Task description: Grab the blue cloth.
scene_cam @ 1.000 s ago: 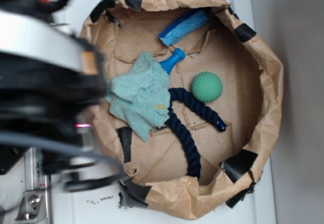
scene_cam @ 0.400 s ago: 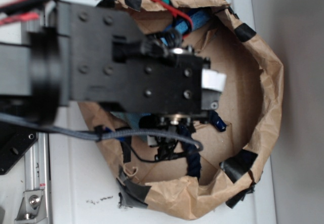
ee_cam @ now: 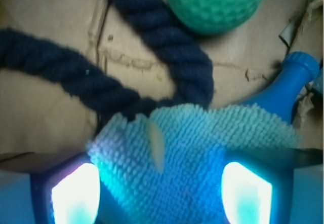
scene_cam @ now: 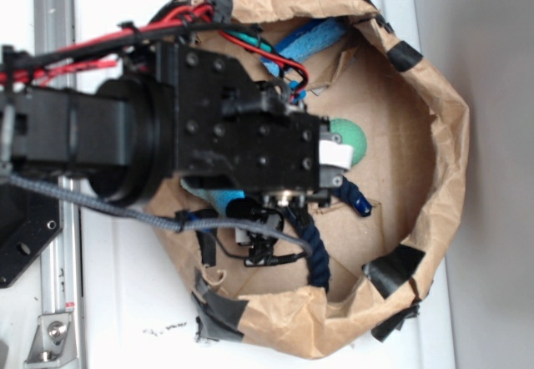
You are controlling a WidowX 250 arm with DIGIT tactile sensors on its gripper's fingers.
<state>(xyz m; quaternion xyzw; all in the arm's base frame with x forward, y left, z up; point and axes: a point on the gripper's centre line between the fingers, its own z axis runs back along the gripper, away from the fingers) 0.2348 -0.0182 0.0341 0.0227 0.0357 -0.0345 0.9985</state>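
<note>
Blue cloth [ee_cam: 202, 153] sits right between my fingertips in the wrist view, lying on the cardboard floor of the paper-walled bin [scene_cam: 434, 169], touching the navy rope [ee_cam: 167, 46] and the blue handle [ee_cam: 283, 89], green ball [ee_cam: 215, 3] just beyond. A second ago my arm was off to the side and the rag lay open to view; now my gripper [ee_cam: 162, 188] has dropped over it, jaws apart on either side, not yet pinching. Looks ready to close.

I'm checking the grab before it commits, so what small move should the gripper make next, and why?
Probably close the gripper. In the wrist view the blue cloth fills the gap between the two spread, glowing fingers, with the rope and green ball beyond them.
</note>
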